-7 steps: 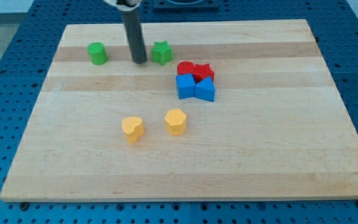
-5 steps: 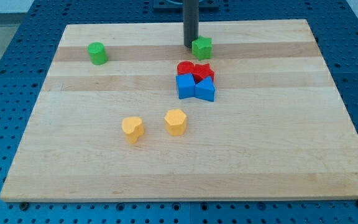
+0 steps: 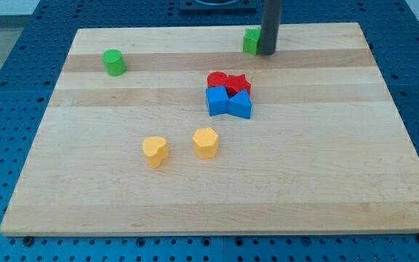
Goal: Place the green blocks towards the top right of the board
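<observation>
A green star-shaped block (image 3: 251,41) sits near the top edge of the wooden board (image 3: 217,196), a little right of centre, partly hidden by my rod. My tip (image 3: 267,52) stands right against the block's right side. A green cylinder block (image 3: 113,62) sits apart at the upper left of the board, far to the left of my tip.
A red cylinder block (image 3: 217,79) and a red star block (image 3: 240,84) touch a blue cube (image 3: 216,102) and a second blue block (image 3: 241,105) in a cluster below my tip. Two yellow blocks (image 3: 154,151) (image 3: 205,142) lie lower, left of centre.
The rod moved right and up the view, from the star block's left side to its right side. The green star block slid right and up toward the top edge.
</observation>
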Robot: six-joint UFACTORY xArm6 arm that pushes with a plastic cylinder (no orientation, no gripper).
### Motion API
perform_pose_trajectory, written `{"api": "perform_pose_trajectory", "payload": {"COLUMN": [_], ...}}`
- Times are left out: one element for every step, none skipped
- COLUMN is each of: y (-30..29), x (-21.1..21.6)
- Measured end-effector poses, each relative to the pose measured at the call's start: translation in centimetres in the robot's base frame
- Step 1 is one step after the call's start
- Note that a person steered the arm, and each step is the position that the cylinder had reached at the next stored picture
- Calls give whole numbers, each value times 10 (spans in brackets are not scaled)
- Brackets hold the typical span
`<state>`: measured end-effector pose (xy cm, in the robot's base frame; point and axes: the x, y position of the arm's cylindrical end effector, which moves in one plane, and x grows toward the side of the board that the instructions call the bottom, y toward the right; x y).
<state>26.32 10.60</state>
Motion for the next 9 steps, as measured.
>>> {"api": "perform_pose_trajectory", "payload": {"y": [-33, -106, -142, -118, -35, 2, -19, -22, 7], "x": [11, 18, 12, -15, -19, -20, -1, 13, -9]}}
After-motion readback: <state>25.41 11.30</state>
